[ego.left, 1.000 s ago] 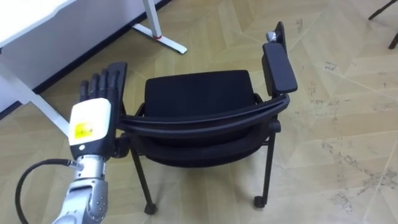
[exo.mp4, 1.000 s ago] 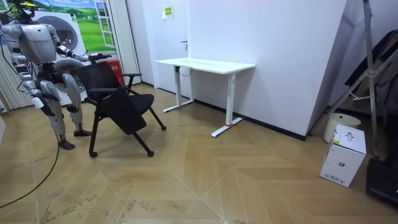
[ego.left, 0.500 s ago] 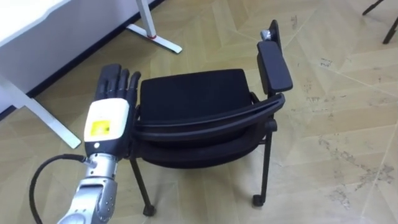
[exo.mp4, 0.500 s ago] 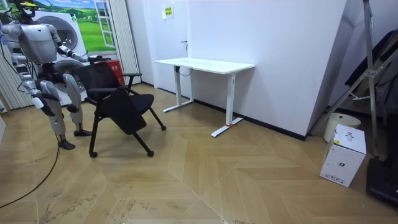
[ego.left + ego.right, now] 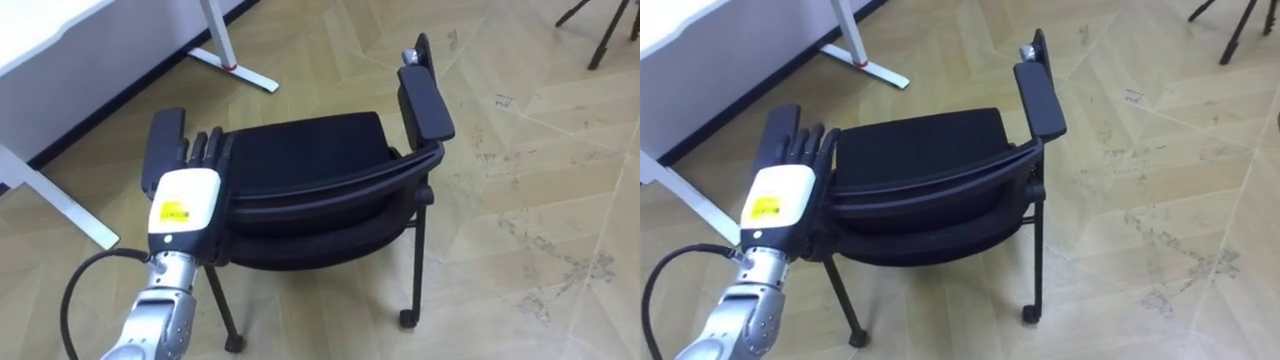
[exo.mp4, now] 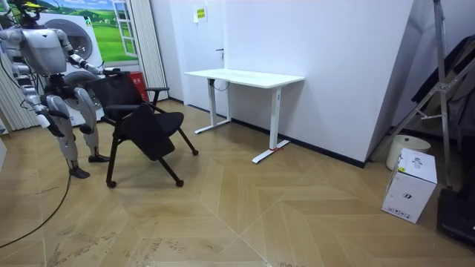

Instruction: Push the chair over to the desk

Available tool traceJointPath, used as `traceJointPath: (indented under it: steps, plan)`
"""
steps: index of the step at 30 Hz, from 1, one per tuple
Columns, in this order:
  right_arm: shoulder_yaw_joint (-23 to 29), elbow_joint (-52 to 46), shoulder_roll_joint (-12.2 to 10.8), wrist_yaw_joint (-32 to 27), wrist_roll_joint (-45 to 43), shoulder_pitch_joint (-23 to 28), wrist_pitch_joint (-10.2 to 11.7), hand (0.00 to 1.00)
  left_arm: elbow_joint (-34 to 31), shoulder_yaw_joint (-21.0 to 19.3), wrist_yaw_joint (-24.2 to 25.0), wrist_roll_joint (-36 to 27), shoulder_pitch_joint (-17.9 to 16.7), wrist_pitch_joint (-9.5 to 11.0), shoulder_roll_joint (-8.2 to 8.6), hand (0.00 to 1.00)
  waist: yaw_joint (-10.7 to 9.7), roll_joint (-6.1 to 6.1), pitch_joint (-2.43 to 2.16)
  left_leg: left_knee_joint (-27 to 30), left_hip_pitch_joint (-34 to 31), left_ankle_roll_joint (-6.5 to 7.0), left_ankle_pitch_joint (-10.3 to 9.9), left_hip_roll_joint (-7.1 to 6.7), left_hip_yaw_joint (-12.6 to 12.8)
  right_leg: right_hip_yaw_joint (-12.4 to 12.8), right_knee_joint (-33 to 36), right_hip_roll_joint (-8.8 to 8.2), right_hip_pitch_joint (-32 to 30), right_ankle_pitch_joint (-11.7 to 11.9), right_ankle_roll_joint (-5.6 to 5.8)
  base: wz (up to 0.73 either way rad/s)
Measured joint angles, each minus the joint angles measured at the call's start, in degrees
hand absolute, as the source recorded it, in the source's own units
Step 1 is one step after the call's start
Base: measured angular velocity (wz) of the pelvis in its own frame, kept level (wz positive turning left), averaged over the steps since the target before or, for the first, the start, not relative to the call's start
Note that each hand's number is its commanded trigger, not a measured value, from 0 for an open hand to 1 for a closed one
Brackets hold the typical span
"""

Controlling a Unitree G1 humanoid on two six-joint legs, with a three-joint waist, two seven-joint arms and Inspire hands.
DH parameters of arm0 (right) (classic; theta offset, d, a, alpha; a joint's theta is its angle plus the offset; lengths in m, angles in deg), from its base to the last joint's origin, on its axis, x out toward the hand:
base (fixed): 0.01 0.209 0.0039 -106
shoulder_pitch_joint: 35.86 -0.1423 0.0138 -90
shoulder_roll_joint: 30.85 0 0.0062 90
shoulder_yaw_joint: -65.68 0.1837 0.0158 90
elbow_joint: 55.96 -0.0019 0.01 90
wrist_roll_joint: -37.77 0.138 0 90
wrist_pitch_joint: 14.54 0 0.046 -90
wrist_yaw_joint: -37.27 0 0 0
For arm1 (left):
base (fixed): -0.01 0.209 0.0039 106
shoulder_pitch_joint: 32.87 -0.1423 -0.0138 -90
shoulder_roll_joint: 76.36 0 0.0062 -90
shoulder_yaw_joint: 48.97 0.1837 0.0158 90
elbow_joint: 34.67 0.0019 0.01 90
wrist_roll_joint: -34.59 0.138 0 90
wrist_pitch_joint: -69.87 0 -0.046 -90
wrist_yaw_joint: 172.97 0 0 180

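Yaw is the likeliest trouble: the left hand [image 5: 183,205] lies flat, fingers straight and close together, against the left end of the chair [image 5: 305,150], beside its left armrest [image 5: 165,140]. A shove applied that far off centre would probably swing the chair round on its castors [image 5: 406,319] instead of rolling it straight. The contact is also high on the frame, so a castor catching on a seam of the wooden floor [image 5: 520,150] could tip the chair forward. With nothing curled round the frame, the palm could simply slide off. The white desk [image 5: 50,20] stands ahead to the left, and a skewed push might drive the chair into its foot [image 5: 235,68]. In the room view the right hand [image 6: 44,113] hangs low at the robot's side, too small to read. The chair is black, with a padded seat, a curved back rail, a flat right armrest [image 5: 425,100] and thin dark legs. It stands directly in front of the robot, well apart from the desk.
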Motion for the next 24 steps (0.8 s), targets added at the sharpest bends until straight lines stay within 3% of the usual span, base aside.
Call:
traceJointPath:
  steps: [10, 18, 24]
  plan:
    - [0.0, 0.0, 0.5, -0.9, -0.1, 0.3, 0.0, 0.00, 5.0, 0.7, -2.2, -0.1, 1.6, -0.7, 0.04, 0.00, 0.2, 0.96, 0.02, 0.0, 0.7, 0.01, 0.0, 0.00, 0.2, 1.0, 0.0, 0.02, 0.0, 0.0, -0.01, -0.04]
    - [0.2, -0.1, 0.5, -0.7, -0.3, 0.6, 0.0, 0.00, 8.4, -0.9, -3.8, -0.2, 2.4, -0.6, 0.03, 0.00, 0.2, 0.84, -0.01, -0.3, 1.9, 0.01, 0.0, 0.07, 1.5, 3.0, 0.5, 0.06, 0.0, 0.0, -0.03, -0.13]
    - [0.7, -0.3, 0.4, -0.6, -0.3, 0.7, 0.0, 0.00, 9.9, -1.6, -2.6, -0.3, 3.9, -0.4, 0.02, 0.00, -0.1, 0.46, -0.06, -0.3, 2.1, 0.01, 0.0, 0.03, 1.6, 3.2, 0.9, -0.08, -0.7, 0.0, 0.01, -0.01]
